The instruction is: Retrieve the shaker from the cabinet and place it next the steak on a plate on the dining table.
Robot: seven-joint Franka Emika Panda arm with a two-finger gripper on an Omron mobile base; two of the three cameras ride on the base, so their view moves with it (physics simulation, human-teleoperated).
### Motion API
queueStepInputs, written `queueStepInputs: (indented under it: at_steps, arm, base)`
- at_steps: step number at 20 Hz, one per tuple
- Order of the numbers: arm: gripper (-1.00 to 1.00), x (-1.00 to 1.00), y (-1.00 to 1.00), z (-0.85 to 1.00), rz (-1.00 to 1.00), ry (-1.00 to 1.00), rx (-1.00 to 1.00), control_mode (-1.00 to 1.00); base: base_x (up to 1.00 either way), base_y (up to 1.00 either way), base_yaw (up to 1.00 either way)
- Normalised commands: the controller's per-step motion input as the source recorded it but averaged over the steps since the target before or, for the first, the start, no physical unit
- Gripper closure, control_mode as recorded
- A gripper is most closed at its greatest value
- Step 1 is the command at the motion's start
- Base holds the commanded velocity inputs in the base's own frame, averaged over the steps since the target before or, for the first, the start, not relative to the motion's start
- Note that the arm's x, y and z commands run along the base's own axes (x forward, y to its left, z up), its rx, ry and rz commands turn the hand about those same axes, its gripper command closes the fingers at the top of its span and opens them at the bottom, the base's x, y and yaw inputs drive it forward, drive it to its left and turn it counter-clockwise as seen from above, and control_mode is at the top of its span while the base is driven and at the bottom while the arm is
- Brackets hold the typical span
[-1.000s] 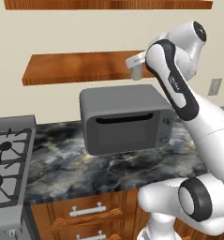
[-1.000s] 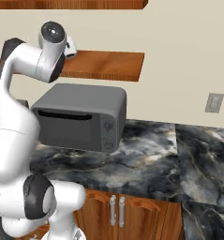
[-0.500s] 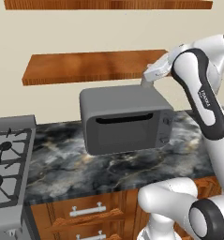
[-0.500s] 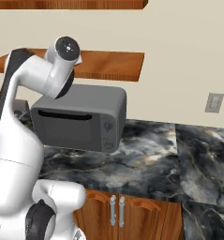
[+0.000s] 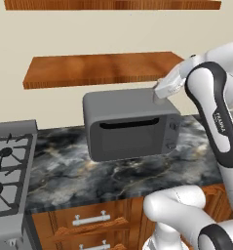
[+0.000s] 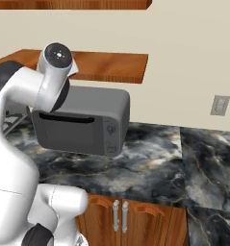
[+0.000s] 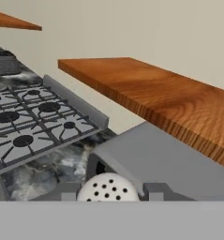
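Gripper (image 7: 108,193): clenched on the shaker; in the hand view one grey finger tip stands at each side of the cap.
Shaker (image 7: 108,191): held between the finger tips, its pale round cap with small dark holes facing the hand camera; in the left base view it shows as a small pale cylinder (image 5: 160,96) at the end of the hand, above the right rear corner of the microwave.
Arm (image 5: 216,114): rises at the right of the left base view and bends over toward the microwave; its hand is below the front edge of the shelf.
Counter (image 5: 88,171): black-and-grey veined marble top over wooden drawers with silver handles.
Microwave (image 5: 130,127): grey box on the counter, door shut, directly under the shelf.
Stove (image 5: 6,171): grey gas hob with black grates, left of the microwave.
Shelf (image 5: 101,68): reddish-brown wooden plank on the wall above the microwave; a second plank (image 5: 113,4) hangs higher up.
Wall socket (image 6: 220,104): pale plate on the wall, well to the right of the microwave.
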Motion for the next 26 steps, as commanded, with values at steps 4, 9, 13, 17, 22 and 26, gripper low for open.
queueStepInputs:
  at_steps: [4, 9, 13, 17, 22, 26]
  arm:
    - [1.0, -0.4, 0.0, -0.23, 0.0, 0.0, -0.07, -1.0]
    - [1.0, -0.38, -0.01, -0.22, 0.0, 0.0, -0.06, -1.0]
    - [1.0, -0.04, 0.0, -0.12, 0.0, 0.0, -0.02, -1.0]
    - [1.0, 0.0, 0.0, 0.0, 0.0, 0.0, 0.0, 1.0]
    - [1.0, 0.0, 0.0, 0.0, 0.0, 0.0, 0.0, 1.0]
    - [1.0, 0.0, 0.0, 0.0, 0.0, 0.0, 0.0, 1.0]
  base:
    - [0.0, 0.0, 0.0]
    - [0.0, 0.0, 0.0]
    - [0.0, 0.0, 0.0]
    - [0.02, 0.0, 0.0]
    - [-0.83, -0.05, 0.04]
    - [-0.9, 0.0, 0.1]
